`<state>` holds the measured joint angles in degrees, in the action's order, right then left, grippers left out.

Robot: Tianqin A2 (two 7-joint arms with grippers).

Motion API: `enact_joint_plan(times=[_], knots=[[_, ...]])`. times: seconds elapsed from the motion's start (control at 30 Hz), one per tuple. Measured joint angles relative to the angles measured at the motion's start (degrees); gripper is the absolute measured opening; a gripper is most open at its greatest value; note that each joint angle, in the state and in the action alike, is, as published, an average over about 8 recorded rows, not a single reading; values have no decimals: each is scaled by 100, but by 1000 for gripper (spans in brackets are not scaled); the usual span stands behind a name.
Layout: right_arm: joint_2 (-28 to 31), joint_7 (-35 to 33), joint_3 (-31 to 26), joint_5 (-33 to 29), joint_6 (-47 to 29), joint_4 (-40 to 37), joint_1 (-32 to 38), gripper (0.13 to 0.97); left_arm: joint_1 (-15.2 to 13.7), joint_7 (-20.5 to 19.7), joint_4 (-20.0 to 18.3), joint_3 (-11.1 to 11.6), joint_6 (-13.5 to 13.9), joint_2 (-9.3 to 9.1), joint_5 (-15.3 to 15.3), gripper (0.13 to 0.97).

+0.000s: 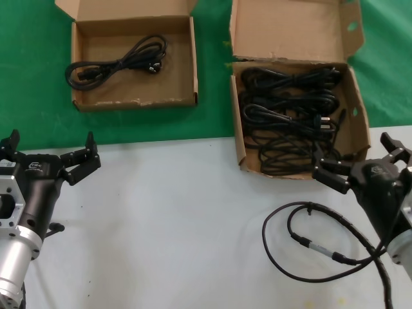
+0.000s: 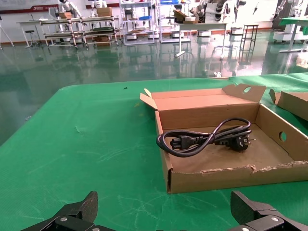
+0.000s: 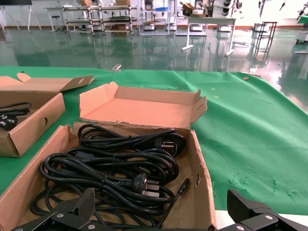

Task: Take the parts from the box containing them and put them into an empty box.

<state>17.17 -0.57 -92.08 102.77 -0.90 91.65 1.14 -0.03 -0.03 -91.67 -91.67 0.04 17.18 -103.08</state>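
Nearest the head camera, the two arms reach up from the bottom corners over a pale grey table surface [image 1: 174,225]. The left gripper [image 1: 48,154] hovers at the near left, its fingers spread wide and holding nothing. The right gripper [image 1: 360,161] sits at the near right, just at the front edge of the larger carton, its fingers likewise spread apart and empty. Between the arms, toward the right, a thin black looped cable [image 1: 309,241] with a silver connector lies on the grey surface.

Farther back, where a green cloth [image 1: 38,77] begins, the larger box [image 1: 239,138] stands on the right, straddling the grey and green. Its tall lid flap [image 1: 290,29] is folded back. Inside lies a tangle of black power cords [image 1: 290,116], several looped bundles piled over one another; the right wrist view shows them filling the floor of the carton [image 3: 204,183], with plugs visible among the loops [image 3: 110,178].

On the left, farther still and wholly on the green cloth, sits the smaller shallow box [image 1: 135,100], well apart from the larger one. One coiled power cord [image 1: 119,61] lies on its floor; in the left wrist view this cord [image 2: 204,137] rests near the middle of the carton [image 2: 211,178], its plugs at either end of the loop.
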Motion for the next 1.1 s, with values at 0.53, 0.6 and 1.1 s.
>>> enact_joint_plan(times=[0.53, 0.6, 1.1], knots=[[0, 0, 0, 0, 0, 0, 0, 966, 0, 0, 0, 0, 0, 0, 0, 966], [0, 0, 0, 0, 0, 0, 0, 966, 0, 0, 0, 0, 0, 0, 0, 966], [0, 0, 0, 0, 0, 0, 0, 966, 0, 0, 0, 0, 0, 0, 0, 966]])
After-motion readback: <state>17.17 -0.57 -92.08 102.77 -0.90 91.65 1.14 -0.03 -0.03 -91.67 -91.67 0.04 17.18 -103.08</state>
